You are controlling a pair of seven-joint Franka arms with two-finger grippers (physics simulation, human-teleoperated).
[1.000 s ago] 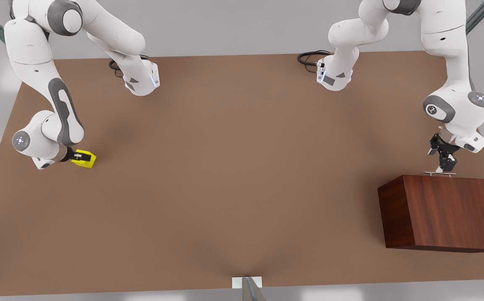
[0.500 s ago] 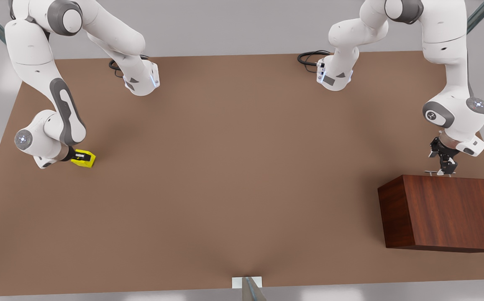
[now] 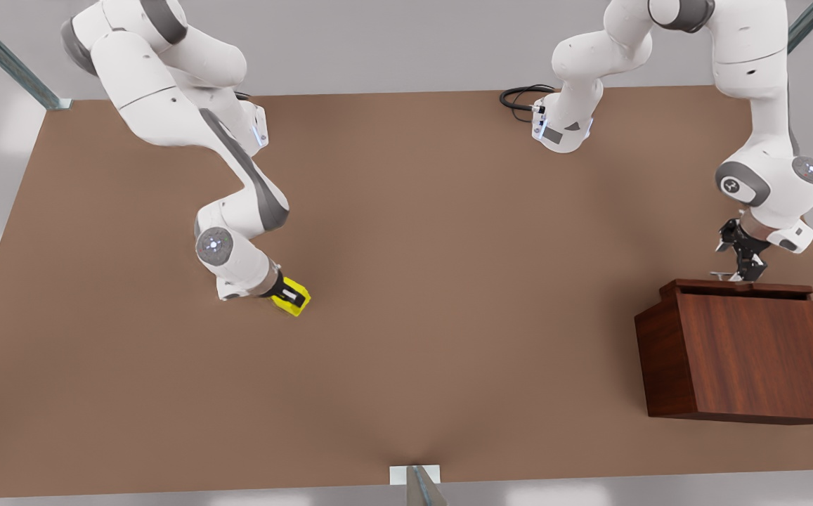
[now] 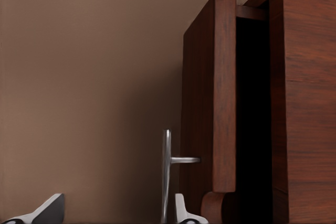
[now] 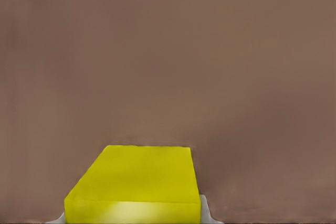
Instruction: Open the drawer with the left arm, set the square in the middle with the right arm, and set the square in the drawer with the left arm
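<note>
While the drawer (image 3: 740, 288) sticks out only a little way from the dark wooden cabinet (image 3: 743, 358), the first job is just begun. In the left wrist view a thin dark gap shows between the drawer front (image 4: 210, 98) and the box. I think it needs to slide out more before anything can drop in.

On the front view's right, the left arm (image 3: 764, 105) hangs down behind the cabinet. The left gripper (image 3: 747, 266) points down at the thin silver handle (image 4: 167, 174). One finger is on each side of the bar, but one looks well off it, so I cannot tell if the jaws are pinching it.

The right arm (image 3: 188, 119) is bent over the table (image 3: 448, 246), on the front view's left. The right gripper (image 3: 294, 299) has its jaws closed on the square (image 3: 291, 295), with a finger on each side. The yellow square is up in the air, clear of the table. It is nearer the middle of the table than the edge, but not there. It is well apart from the cabinet.

So what is left, I think: pull the drawer out, set the square down in the middle, let go, then have the left arm pick it up and put it in the drawer.
</note>
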